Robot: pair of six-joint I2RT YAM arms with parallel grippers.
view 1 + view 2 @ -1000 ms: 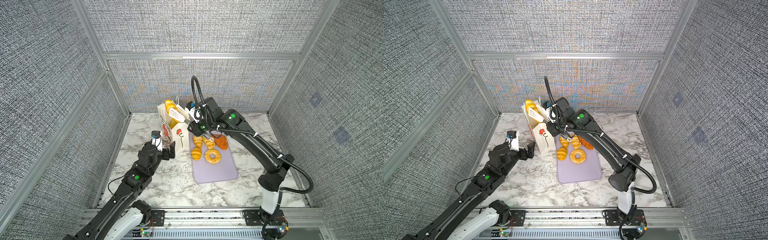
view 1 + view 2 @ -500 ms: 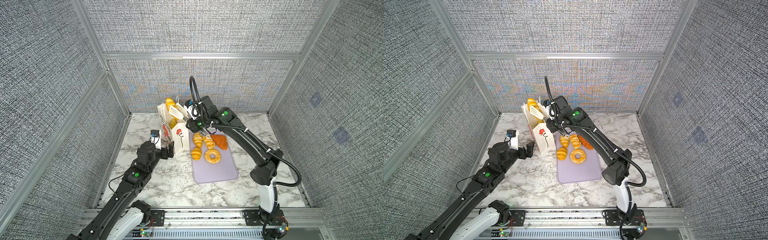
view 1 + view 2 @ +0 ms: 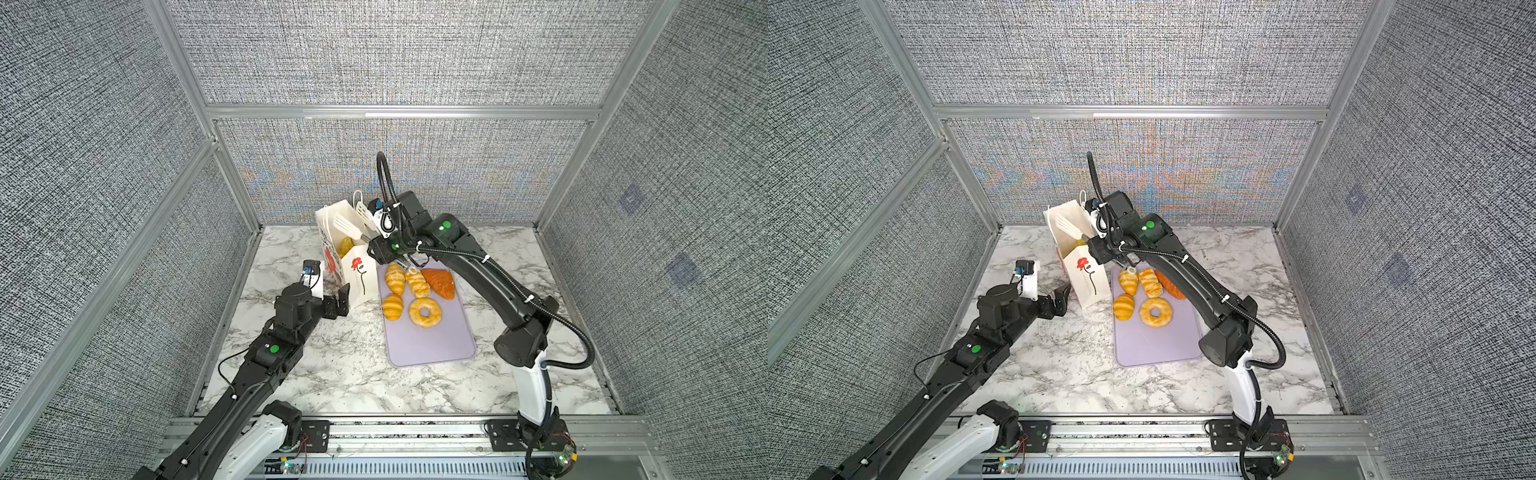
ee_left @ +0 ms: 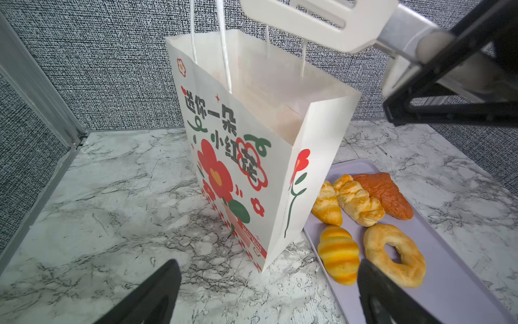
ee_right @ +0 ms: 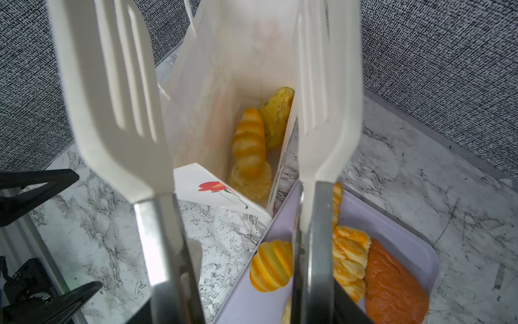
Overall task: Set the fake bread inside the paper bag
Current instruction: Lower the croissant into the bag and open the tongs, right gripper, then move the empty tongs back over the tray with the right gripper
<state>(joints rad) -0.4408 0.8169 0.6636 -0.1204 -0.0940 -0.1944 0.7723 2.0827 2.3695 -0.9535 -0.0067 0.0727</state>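
Left of the paper bag, near its base corner, the left gripper gapes wide and empty, its fingers cut off by the frame edge. Inside the bag lie what look like three fake bread pieces, partly hidden behind a tong blade. Above the bag's mouth the right gripper clamps white slotted tongs, blades apart, nothing between them. Right of the bag, three croissants, a ring doughnut and a brown triangular pastry lie on the lavender tray.
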